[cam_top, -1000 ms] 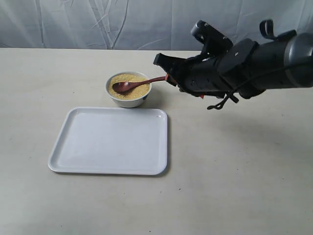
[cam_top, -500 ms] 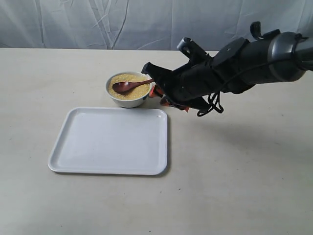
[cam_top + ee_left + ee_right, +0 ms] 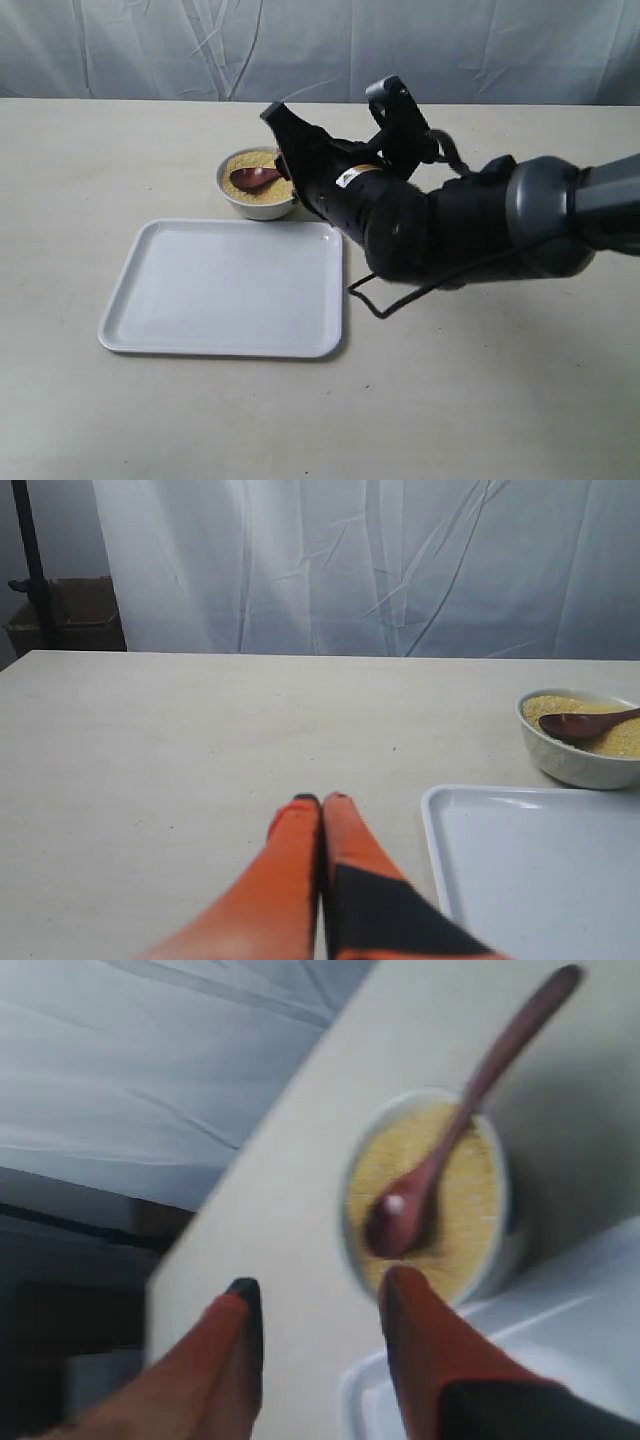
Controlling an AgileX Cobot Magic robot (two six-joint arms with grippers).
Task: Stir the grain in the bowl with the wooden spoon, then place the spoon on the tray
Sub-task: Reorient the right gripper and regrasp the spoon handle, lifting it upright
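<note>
Pre-stir reach: right gripper (image 3: 322, 1288) jaws apart, empty, beside bowl (image 3: 255, 208) toward table (image 3: 500, 400) far edge. Wooden spoon (image 3: 440, 1155) lies in grain (image 3: 470, 1220). Next: clamp handle (image 3: 520, 1020), stir.

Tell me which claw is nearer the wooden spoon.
Right. The right claw is open close by the wooden spoon at the bowl; the left claw, shut, sits far back from both.

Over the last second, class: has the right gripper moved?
Yes. In the exterior view the right gripper has swung left, from well right of the bowl to right beside it, jaws open.
</note>
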